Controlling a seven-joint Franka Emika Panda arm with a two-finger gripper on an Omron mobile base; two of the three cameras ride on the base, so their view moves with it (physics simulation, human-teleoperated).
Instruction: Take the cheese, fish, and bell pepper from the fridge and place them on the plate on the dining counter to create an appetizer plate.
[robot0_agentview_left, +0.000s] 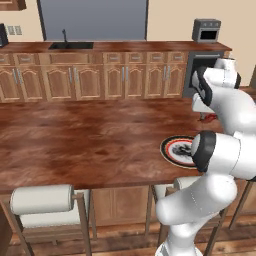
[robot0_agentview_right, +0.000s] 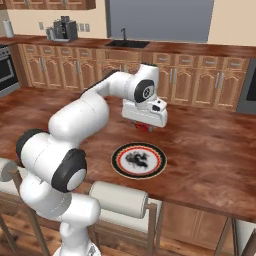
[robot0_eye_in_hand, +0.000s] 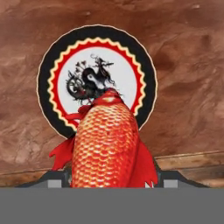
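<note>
My gripper is shut on the fish, a red-orange scaled body that sticks out ahead of the fingers. It hangs above the dining counter, just behind the plate, whose dark rim and red-and-white centre lie bare below. From the right base view the gripper hovers a little over the wood with the red fish under it. In the left base view a bit of the fish peeks past the arm, beyond the plate. The cheese, bell pepper and fridge are out of view.
White-cushioned stools stand along the counter's near edge. Behind it runs a cabinet counter with a sink, a coffee machine and a small toaster oven. An oven sits at the far left.
</note>
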